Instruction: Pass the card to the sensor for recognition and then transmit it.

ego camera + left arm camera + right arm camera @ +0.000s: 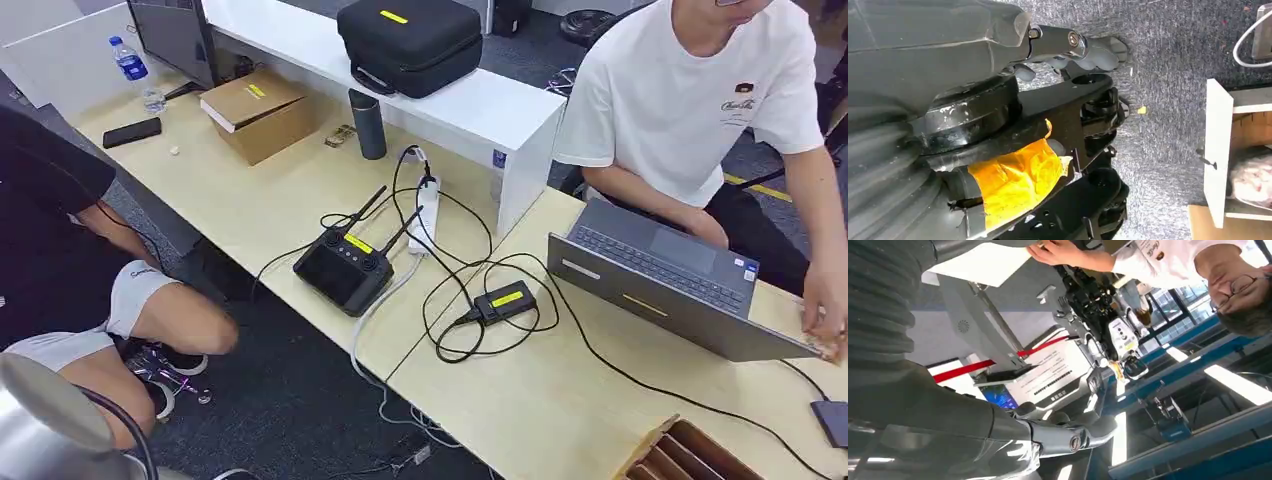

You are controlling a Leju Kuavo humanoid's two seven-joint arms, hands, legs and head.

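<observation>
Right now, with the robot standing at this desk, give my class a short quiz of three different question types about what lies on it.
1. True or false: the laptop has its lid closed.
2. Which thing sits on top of the white shelf? A) a black case B) a kettle C) a potted plant
3. Fill the gap: the black controller with two antennas carries a ____ label.

Key: 1 false, the lid is open. 2 A. 3 yellow.
</observation>
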